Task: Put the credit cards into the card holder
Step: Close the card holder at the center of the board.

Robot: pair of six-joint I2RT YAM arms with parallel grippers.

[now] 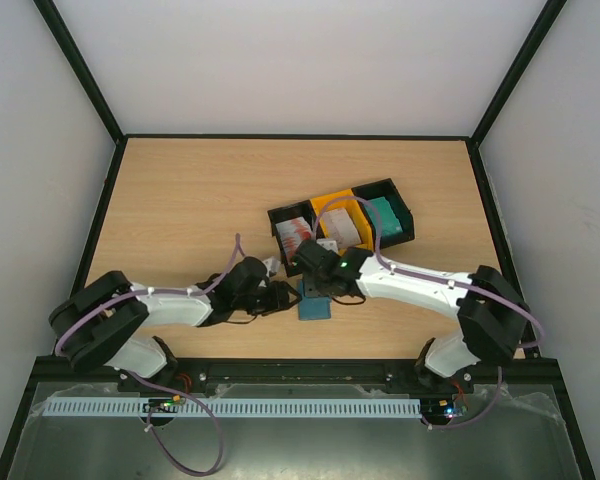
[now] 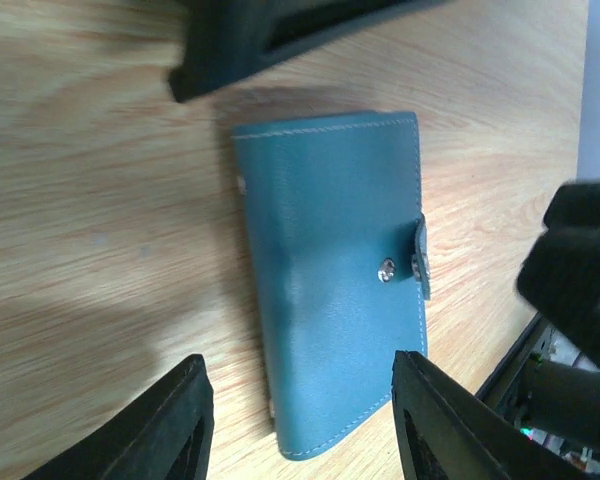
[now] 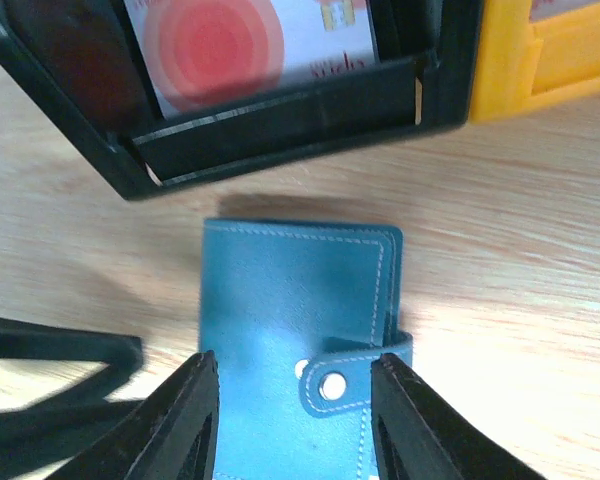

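where card holder (image 1: 315, 303) lies, woodgrain table (image 1: 200, 200); white walls (image 1: 310, 60)

Right wrist view. The card (image 3: 250, 45) in the black bin (image 3: 280, 120) carries a sign of red concentric circles on white. Toward its lower right corner runs a short line of small red script, too blurred to read. Above the script are small yellow-and-red marks, also illegible. Nothing else can be read in any view.
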